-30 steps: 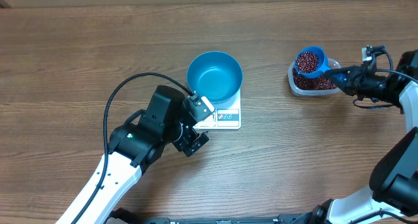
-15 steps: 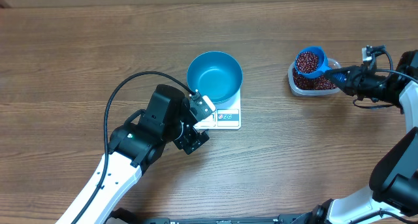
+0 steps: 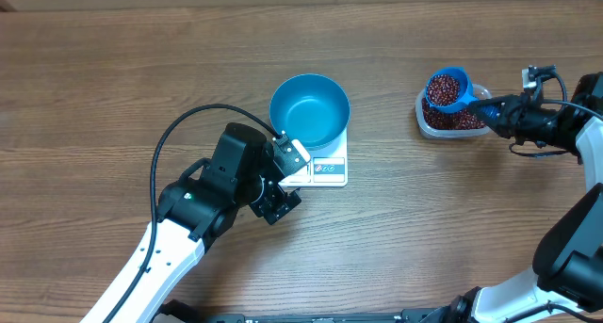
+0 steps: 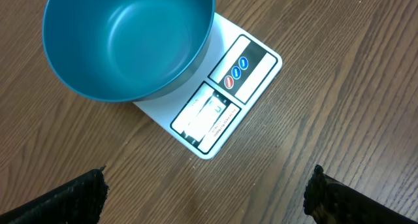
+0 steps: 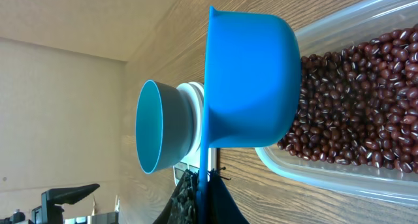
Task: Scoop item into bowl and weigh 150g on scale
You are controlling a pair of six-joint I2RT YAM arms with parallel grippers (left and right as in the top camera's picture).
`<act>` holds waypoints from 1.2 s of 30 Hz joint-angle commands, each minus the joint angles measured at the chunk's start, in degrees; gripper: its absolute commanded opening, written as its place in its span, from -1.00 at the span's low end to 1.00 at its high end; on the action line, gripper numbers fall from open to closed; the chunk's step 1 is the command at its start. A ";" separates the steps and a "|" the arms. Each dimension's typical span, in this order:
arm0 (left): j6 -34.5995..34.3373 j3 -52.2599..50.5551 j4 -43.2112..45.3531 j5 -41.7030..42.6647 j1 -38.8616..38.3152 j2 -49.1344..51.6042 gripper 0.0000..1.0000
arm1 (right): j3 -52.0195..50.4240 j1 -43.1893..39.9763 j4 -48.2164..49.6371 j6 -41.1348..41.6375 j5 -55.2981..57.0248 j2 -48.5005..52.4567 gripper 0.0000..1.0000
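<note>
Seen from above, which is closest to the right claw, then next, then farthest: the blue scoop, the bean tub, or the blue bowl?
1. blue scoop: gripped by the right claw, at the table's right.
2. bean tub: directly under the scoop.
3. blue bowl: far off, on the scale mid-table.

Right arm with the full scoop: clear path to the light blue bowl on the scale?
Probably yes. Only wooden table lies between the small blue bean-filled scoop and the round light blue bowl; the left gripper sits open by the white scale, off that line.
</note>
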 commanded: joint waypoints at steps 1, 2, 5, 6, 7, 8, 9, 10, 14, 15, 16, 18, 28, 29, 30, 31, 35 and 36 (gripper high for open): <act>-1.36 -1.95 -0.17 -0.61 -0.44 -0.81 1.00 | -0.37 -0.15 0.13 -0.66 -1.07 0.24 -0.93; -1.70 -2.45 -0.24 -0.61 -0.44 -1.38 1.00 | -0.37 -0.15 0.13 -0.63 -1.07 0.24 -0.93; -2.91 -5.68 0.85 -0.28 -0.46 -4.52 1.00 | -0.37 -0.15 0.13 -0.63 -1.09 0.24 -0.93; -3.45 -7.54 2.12 -0.26 -0.44 -6.84 0.99 | -0.37 -0.15 0.13 -0.61 -1.09 0.24 -0.93; -3.45 -8.20 2.75 -0.17 -0.44 -7.80 0.99 | -0.37 -0.15 0.13 -0.61 -1.09 0.24 -0.93; -3.48 -8.76 3.30 -0.17 -0.44 -8.66 1.00 | -0.37 -0.15 0.13 -0.61 -1.09 0.24 -0.93; -3.54 -9.20 3.63 -0.17 -0.44 -9.35 1.00 | -0.37 -0.15 0.13 -0.42 -1.09 0.24 -0.93; -3.91 -9.49 3.76 -0.17 -0.44 -9.68 1.00 | -0.37 -0.15 0.02 -0.42 -1.11 0.24 -0.93; -4.20 -10.47 4.15 -0.17 -0.44 -9.25 1.00 | -0.37 -0.15 -0.28 -0.44 -1.09 0.24 -0.93; -4.20 -10.78 4.61 -0.17 -0.44 -9.09 0.99 | -0.37 -0.15 -0.26 -0.44 -1.09 0.24 -0.93; -4.20 -10.91 4.94 -0.15 -0.44 -9.03 1.00 | -0.37 -0.15 -0.26 -0.44 -1.09 0.24 -0.93; -4.28 -10.93 5.49 -0.15 -0.44 -8.79 1.00 | -0.37 -0.15 -0.28 -0.44 -1.09 0.24 -0.93; -4.31 -10.93 7.98 -0.17 -0.44 -8.79 0.99 | -0.37 -0.15 -0.22 -0.48 -1.07 0.24 -0.93; -4.31 -10.93 7.96 -0.17 -0.44 -8.79 1.00 | -0.37 -0.15 -0.22 -0.48 -1.07 0.24 -0.93; -4.33 -10.93 7.91 -0.15 -0.44 -8.79 1.00 | -0.37 -0.15 -0.22 -0.48 -1.07 0.24 -0.93; -4.33 -10.93 7.76 -0.15 -0.44 -8.79 1.00 | -0.37 -0.15 -0.22 -0.48 -1.07 0.24 -0.93; -4.35 -10.93 7.54 -0.13 -0.44 -8.79 0.99 | -0.37 -0.15 -0.22 -0.48 -1.07 0.24 -0.93; -4.35 -10.95 7.50 -0.13 -0.44 -8.79 0.99 | -0.37 -0.15 -0.22 -0.48 -1.07 0.24 -0.93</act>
